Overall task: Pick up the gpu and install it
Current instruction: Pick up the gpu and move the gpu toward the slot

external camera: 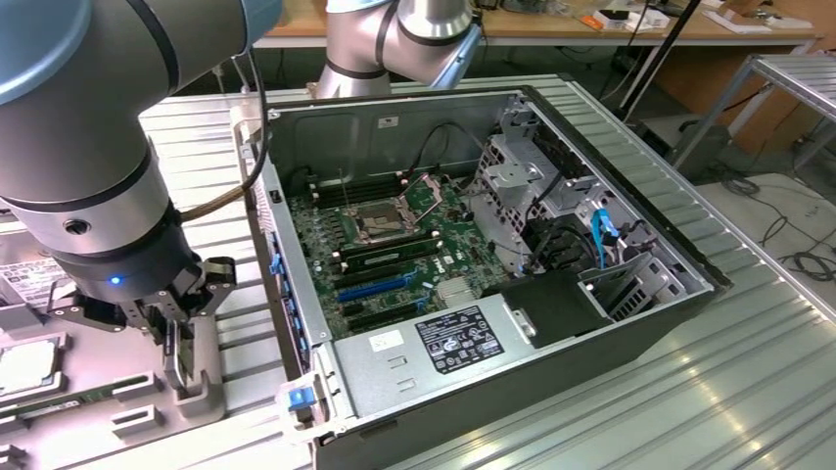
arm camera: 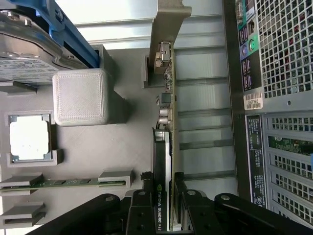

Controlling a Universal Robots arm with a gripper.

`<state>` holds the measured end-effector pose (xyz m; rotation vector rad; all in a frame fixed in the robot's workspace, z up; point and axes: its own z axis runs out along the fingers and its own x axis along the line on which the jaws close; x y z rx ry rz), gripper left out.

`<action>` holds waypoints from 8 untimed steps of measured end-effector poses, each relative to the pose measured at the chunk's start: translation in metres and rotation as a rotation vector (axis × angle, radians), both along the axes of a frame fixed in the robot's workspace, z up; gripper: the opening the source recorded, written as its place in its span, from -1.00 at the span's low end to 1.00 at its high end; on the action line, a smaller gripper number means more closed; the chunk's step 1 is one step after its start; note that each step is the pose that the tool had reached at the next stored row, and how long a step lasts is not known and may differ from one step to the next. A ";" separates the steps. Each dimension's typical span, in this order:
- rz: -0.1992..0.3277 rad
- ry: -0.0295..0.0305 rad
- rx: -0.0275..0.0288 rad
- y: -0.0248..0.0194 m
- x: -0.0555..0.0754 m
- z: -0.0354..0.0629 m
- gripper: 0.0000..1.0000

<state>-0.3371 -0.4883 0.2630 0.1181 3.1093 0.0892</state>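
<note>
**Robot arm [external camera: 92, 147], 1.** It reaches down over the grey holder tray [arm camera: 122, 161] at the exterior view's left.

**Gripper [external camera: 176, 345], 1.** It is clenched on the gpu. In the wrist view the black fingers [arm camera: 143, 200] sit against both faces of the card.

**Gpu [arm camera: 161, 152], 1.** It stands on its long edge in a narrow slot of the holder tray, with the black heatsink face to one side and the bare board to the other. Its silver bracket [arm camera: 164, 54] is at the end away from the gripper, and the card is seated in the tray.

**Holder tray, 1, contents:**
- the gpu, as above
- processor [arm camera: 29, 139], 1, lying flat in a square recess
- green memory stick [arm camera: 68, 182], 1, on edge between two grey blocks
- hard drive [arm camera: 24, 54], 1, with blue rails, at the tray's end
- raised grey cube [arm camera: 80, 95], 1, between the hard drive and the processor

**Computer case [external camera: 627, 323], 1.** It lies on its side with the panel off, just beside the tray on the ribbed metal table [external camera: 679, 411]. **Contents:**
- green motherboard [external camera: 438, 264], 1
- open processor socket [external camera: 372, 225], 1
- blue expansion slot [external camera: 376, 286]
- power supply [external camera: 457, 338] with a label, 1
- silver drive cage [external camera: 516, 176], 1
- blue cable [external camera: 602, 235], 1
</note>
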 end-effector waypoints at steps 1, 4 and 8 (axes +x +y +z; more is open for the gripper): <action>0.000 0.0000 0.0000 0.0000 0.000 0.0000 -0.46; 0.000 0.0002 -0.0003 0.0000 0.000 0.0009 -0.46; 0.000 0.0001 0.0023 0.0000 0.000 0.0068 -0.46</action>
